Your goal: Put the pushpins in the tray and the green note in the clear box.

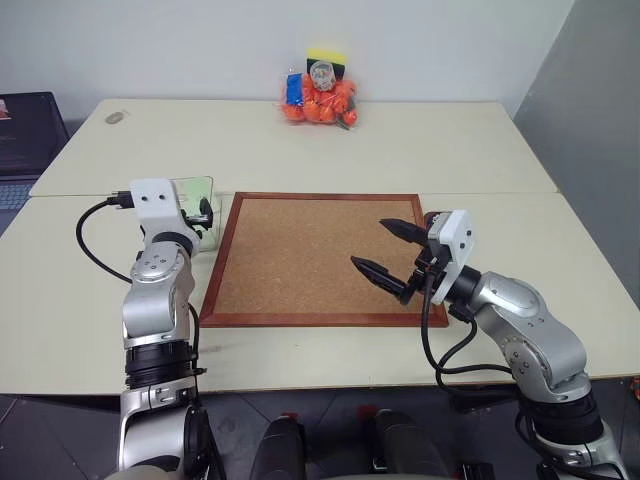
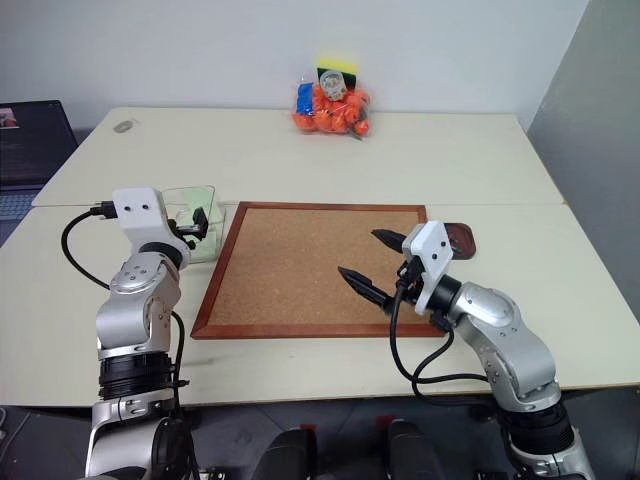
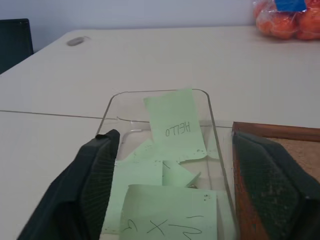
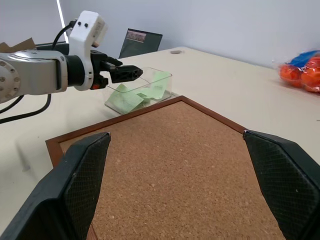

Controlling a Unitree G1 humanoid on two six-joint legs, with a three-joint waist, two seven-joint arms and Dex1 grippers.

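My left gripper (image 1: pixel 209 214) hovers open over the near end of the clear box (image 3: pixel 220 150), left of the cork board (image 1: pixel 310 260). Several pale green notes lie loose inside the box. One green note (image 3: pixel 175 125), marked "HELLO", leans on the far wall, and nothing is between the fingers (image 3: pixel 97 170). My right gripper (image 1: pixel 370 244) is open and empty above the right part of the board. Just behind it, the dark brown tray (image 2: pixel 462 238) is partly hidden. The pushpins are out of view.
A bag of orange items (image 1: pixel 320 100) with a yellow-topped block sits at the table's far edge. A laptop (image 1: pixel 25 135) is at the far left, and a small grey object (image 1: pixel 115 117) lies near that corner. A seam runs across the table behind the board.
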